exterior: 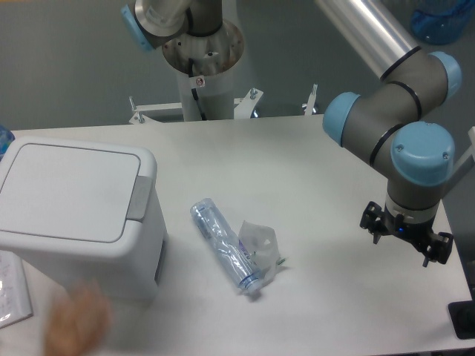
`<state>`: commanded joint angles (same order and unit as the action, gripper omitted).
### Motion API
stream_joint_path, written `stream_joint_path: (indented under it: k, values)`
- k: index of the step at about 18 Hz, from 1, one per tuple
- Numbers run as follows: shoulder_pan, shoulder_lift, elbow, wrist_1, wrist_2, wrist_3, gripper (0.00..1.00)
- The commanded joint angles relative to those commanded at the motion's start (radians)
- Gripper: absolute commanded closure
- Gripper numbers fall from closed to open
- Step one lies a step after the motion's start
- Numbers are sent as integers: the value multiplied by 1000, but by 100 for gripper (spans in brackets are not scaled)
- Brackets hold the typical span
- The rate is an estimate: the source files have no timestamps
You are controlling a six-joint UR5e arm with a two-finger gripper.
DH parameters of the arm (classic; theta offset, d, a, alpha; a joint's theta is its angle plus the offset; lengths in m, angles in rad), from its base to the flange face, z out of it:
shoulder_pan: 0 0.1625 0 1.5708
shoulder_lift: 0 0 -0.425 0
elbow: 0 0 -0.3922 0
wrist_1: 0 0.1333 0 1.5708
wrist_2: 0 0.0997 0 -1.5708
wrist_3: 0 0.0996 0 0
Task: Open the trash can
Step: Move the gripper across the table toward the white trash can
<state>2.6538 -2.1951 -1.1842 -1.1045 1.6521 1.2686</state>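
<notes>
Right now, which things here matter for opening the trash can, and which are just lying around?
For the job:
trash can, lid shut
grey push tab
gripper

Lying about:
crushed plastic bottle
paper at the left edge

Trash can [74, 211] left of bottle [223, 245] on table [312, 170].

One fixed camera looks down from high at the table's front edge, facing the arm's base [200, 44] at the far side. It sits fairly near: the white table [312, 170] fills most of the frame, its corners cut off.
</notes>
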Motion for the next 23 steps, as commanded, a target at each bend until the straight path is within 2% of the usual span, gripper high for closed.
stream_joint_path:
  k: [8,14,19,23]
  values:
    - [-34,14,2,-6,-23,-89,0]
    - [-78,40,0,-17,-52,-271,0]
    - [-90,107,-5,-18,-228,-513,0]
    - [-158,195,-52,-15,-310,-682,0]
